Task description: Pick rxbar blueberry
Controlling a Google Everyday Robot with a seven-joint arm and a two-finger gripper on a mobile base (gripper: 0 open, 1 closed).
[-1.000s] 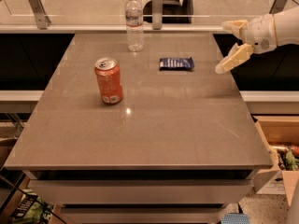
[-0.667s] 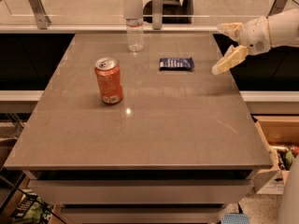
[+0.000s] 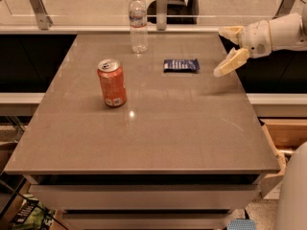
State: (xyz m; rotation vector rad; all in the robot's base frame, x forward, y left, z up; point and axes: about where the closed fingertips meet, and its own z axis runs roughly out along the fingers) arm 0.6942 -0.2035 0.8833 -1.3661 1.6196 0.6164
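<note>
The rxbar blueberry (image 3: 181, 64) is a small flat navy-blue wrapper lying flat on the grey table (image 3: 144, 133), toward the back and right of middle. My gripper (image 3: 224, 51) comes in from the right edge of the view, above the table's back right corner. It is open and empty, with one pale finger (image 3: 230, 62) low and one high. It is to the right of the bar, apart from it.
An orange soda can (image 3: 112, 83) stands upright left of middle. A clear water bottle (image 3: 138, 22) stands at the back edge. A glass rail with metal posts (image 3: 162, 6) runs behind the table. An open cardboard box (image 3: 286, 135) is at the right.
My gripper has moved left over the table's right edge, closer to the bar. The bar, can and bottle have not moved.
</note>
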